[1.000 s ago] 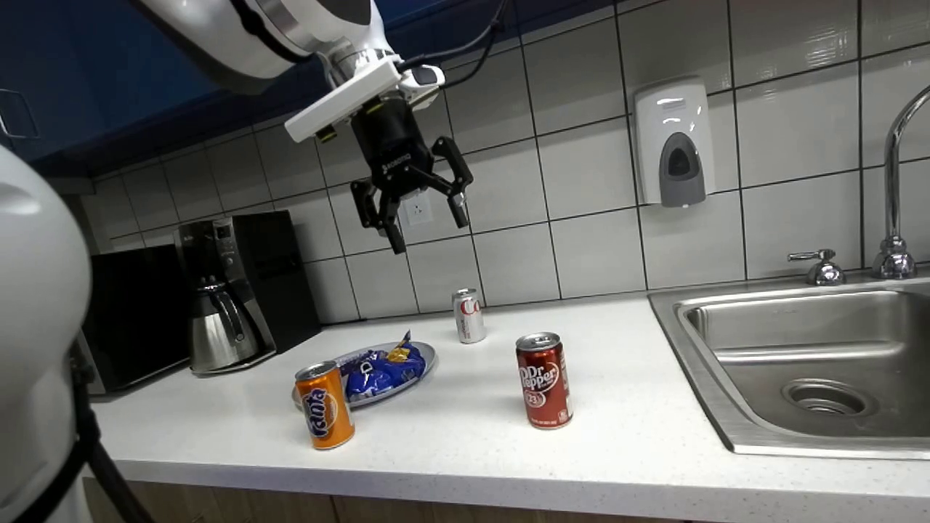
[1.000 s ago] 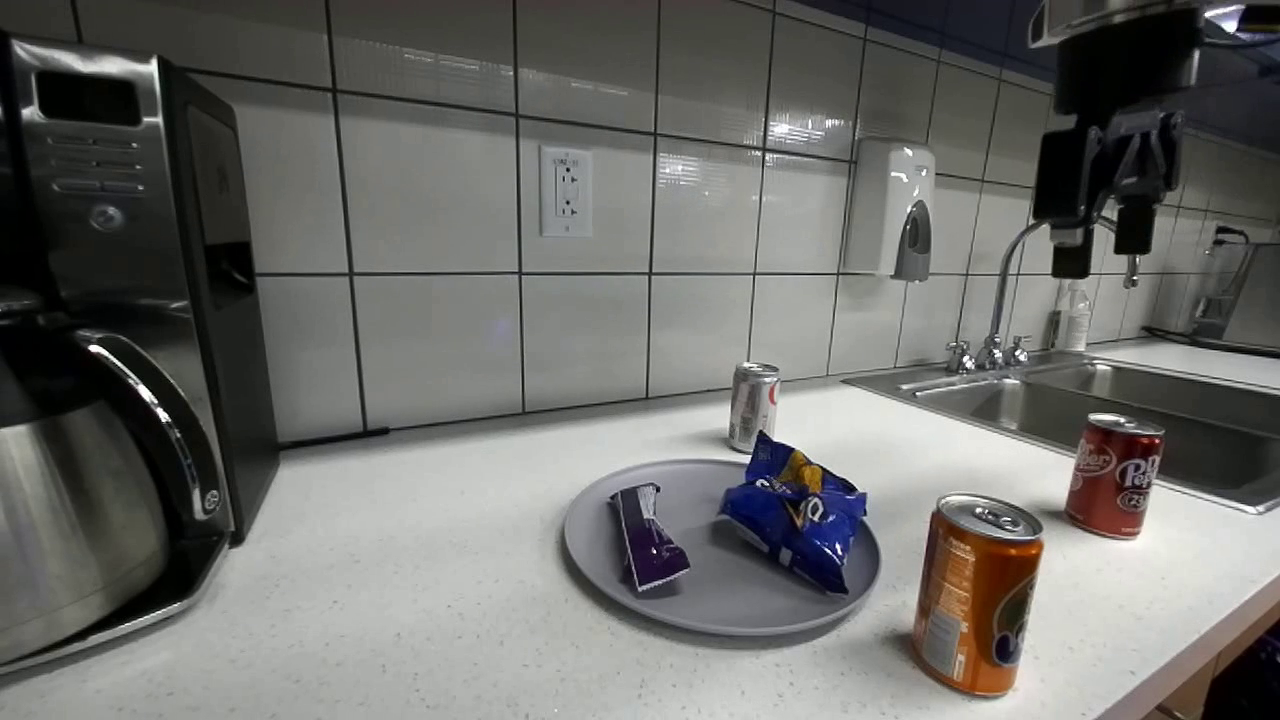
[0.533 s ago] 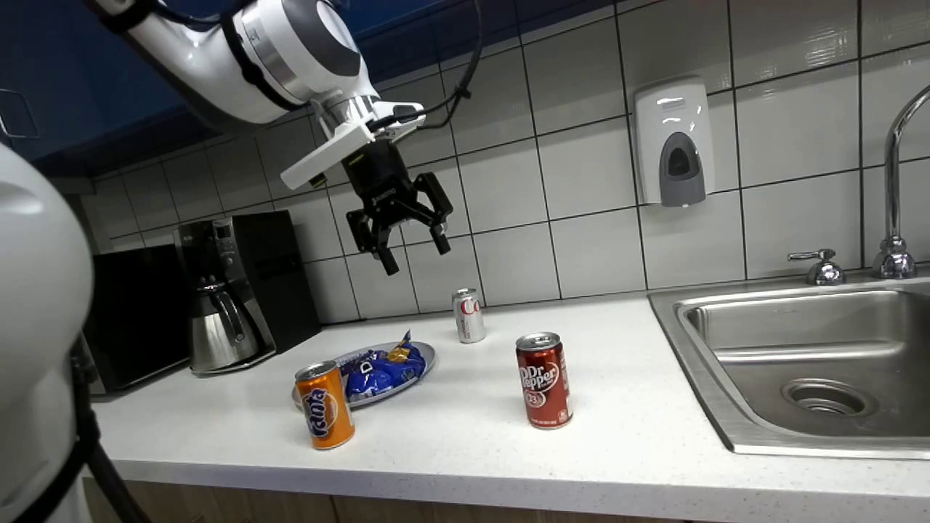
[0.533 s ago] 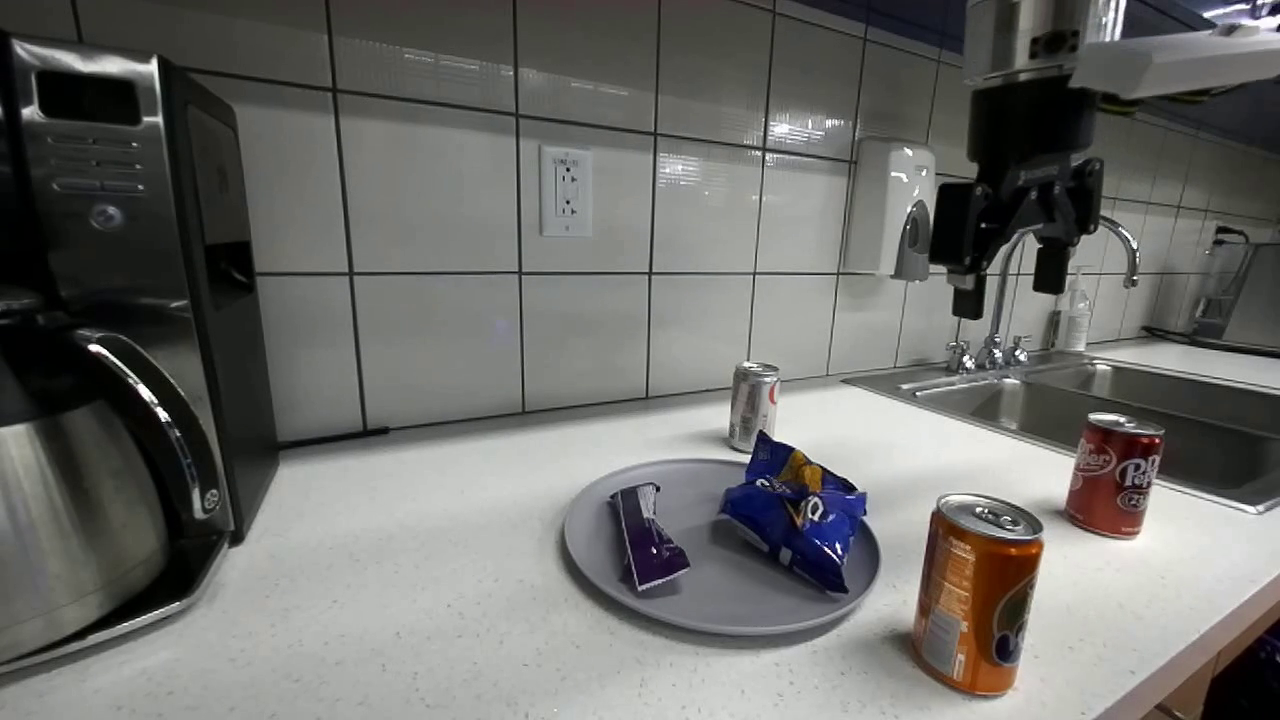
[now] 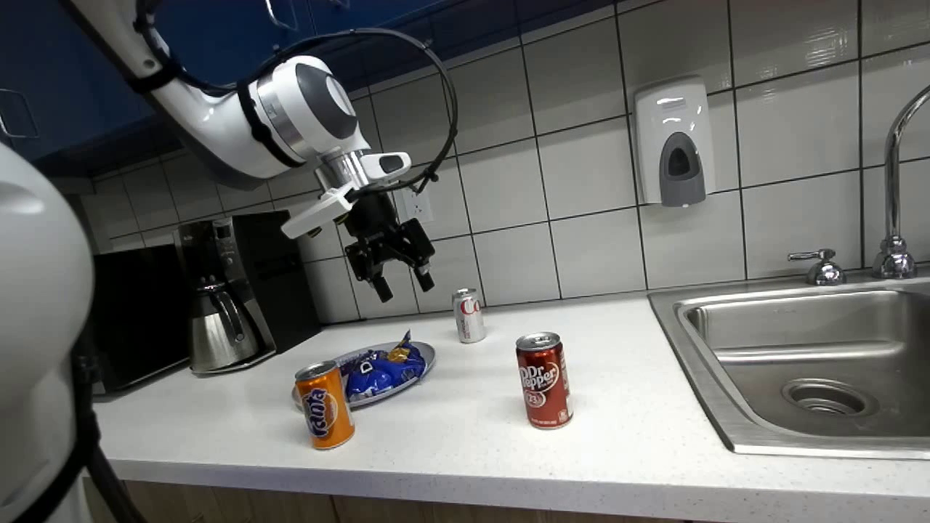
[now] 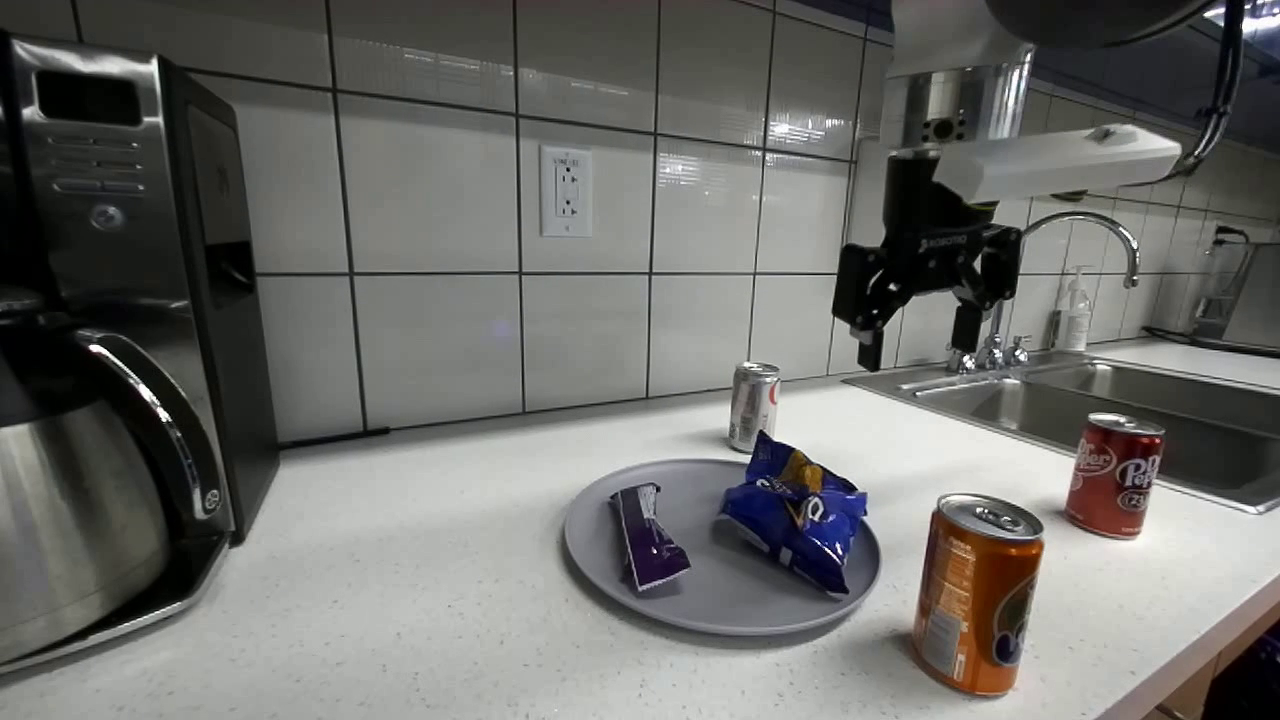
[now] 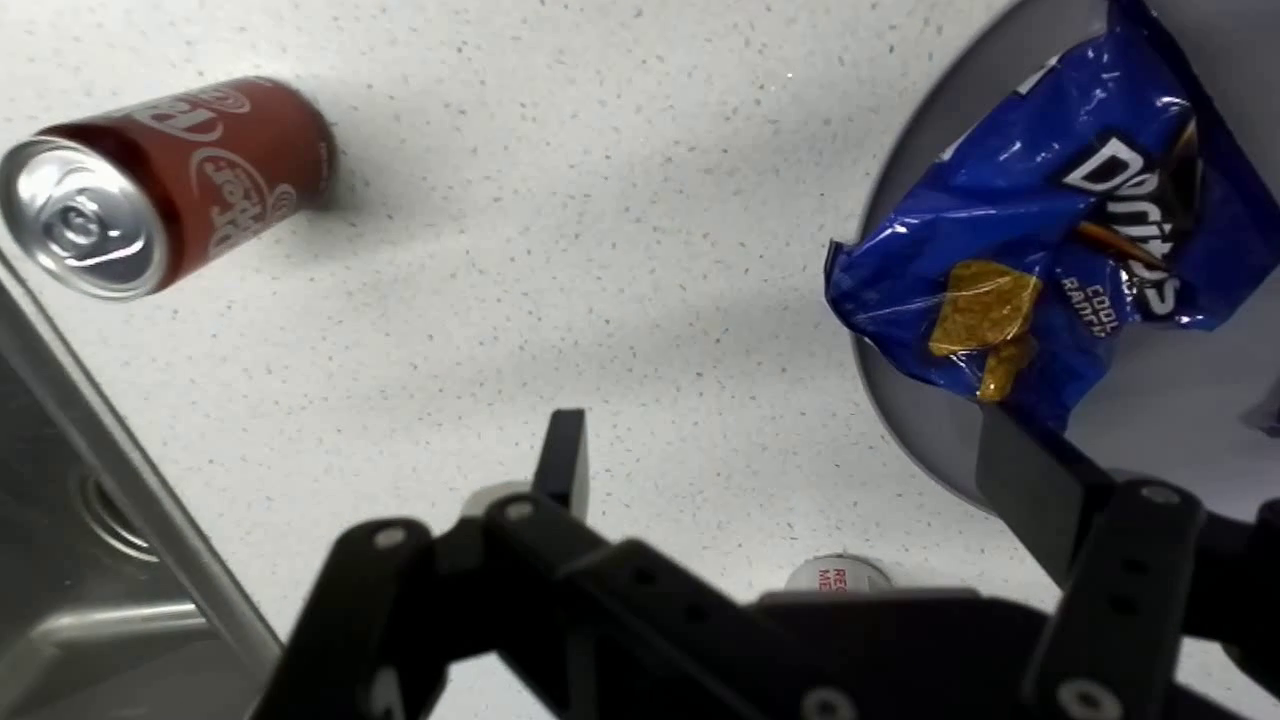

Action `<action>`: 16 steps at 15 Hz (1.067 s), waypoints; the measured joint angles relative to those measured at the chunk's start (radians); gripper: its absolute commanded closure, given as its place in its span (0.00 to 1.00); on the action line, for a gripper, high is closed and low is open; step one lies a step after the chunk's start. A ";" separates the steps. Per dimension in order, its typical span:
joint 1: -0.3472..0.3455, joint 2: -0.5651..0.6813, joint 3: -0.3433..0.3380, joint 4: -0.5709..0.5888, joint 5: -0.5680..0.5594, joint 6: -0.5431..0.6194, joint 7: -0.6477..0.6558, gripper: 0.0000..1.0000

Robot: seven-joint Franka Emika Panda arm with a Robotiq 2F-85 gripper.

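Two fingers (image 7: 562,460) stand apart on my gripper (image 6: 918,340), which hangs higher than the plate (image 6: 730,606); I see the bag (image 6: 798,515) on that plate and the silver can (image 6: 752,410) near it.

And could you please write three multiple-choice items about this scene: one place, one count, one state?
1. Where does the Doritos bag lie?
A) in the sink
B) on the grey plate
C) on the coffee maker

2. How many soda cans stand on the counter?
A) two
B) five
C) three

3. The gripper is
A) open, empty
B) shut, empty
C) holding a can

1 B: both exterior views show it there.
2 C: Fanta can, Dr Pepper can and silver Coke can show.
3 A: its fingers stand apart, gripping nothing.
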 measured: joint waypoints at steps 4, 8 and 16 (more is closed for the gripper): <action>0.005 0.081 0.023 0.016 -0.048 0.064 0.138 0.00; 0.031 0.161 0.026 0.047 -0.124 0.086 0.269 0.00; 0.111 0.290 -0.001 0.099 -0.187 0.086 0.390 0.00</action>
